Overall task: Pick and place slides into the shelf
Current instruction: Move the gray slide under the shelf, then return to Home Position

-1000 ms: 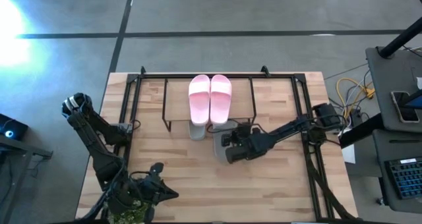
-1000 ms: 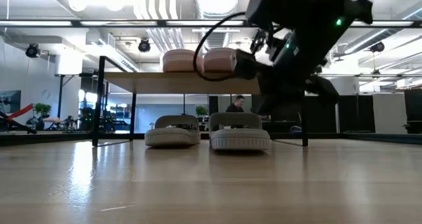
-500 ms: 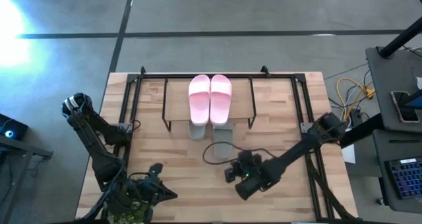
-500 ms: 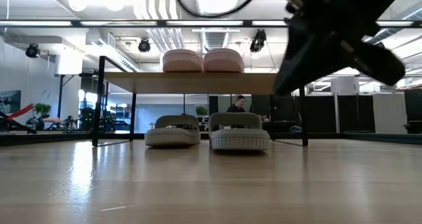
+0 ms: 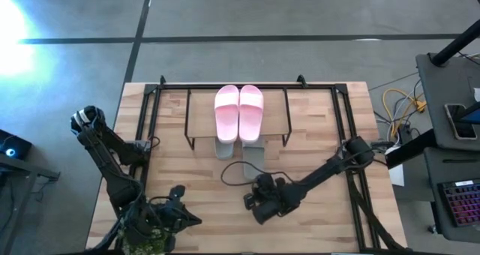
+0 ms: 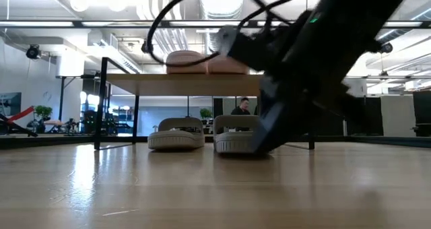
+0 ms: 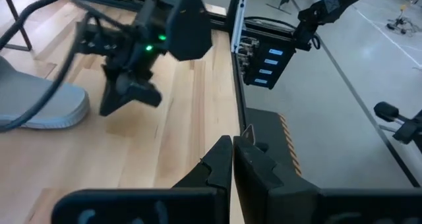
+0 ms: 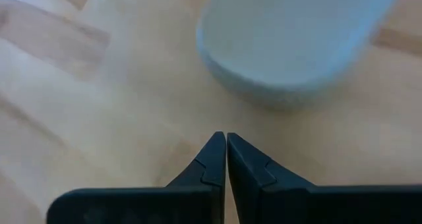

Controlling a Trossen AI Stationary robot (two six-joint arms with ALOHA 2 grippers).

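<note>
Two pale pink slides [image 5: 239, 111] lie side by side on the shelf's wooden top board [image 5: 201, 118], also seen in the low view as pink slides [image 6: 185, 60]. Two grey-green slides [image 5: 253, 153] [image 6: 175, 133] rest on their soles on the table under the board, heels sticking out toward the near edge. My right gripper [image 5: 250, 201] [image 8: 226, 145] is shut, low over the table, a short way near of the right grey-green slide [image 8: 290, 39]. My left gripper [image 7: 232, 148] is shut and parked at the near left corner [image 5: 161, 219].
A large black tube frame [image 5: 154, 112] surrounds the shelf along the far and side parts of the table. A cable [image 5: 240, 172] loops from the right arm over the wood. Bare tabletop [image 5: 202, 187] lies between the shelf and the near edge.
My right gripper has drawn back from the right grey-green slide at the shelf toward the near edge, then swung toward the table's left and come down close to the tabletop. The slides have stayed where they were.
</note>
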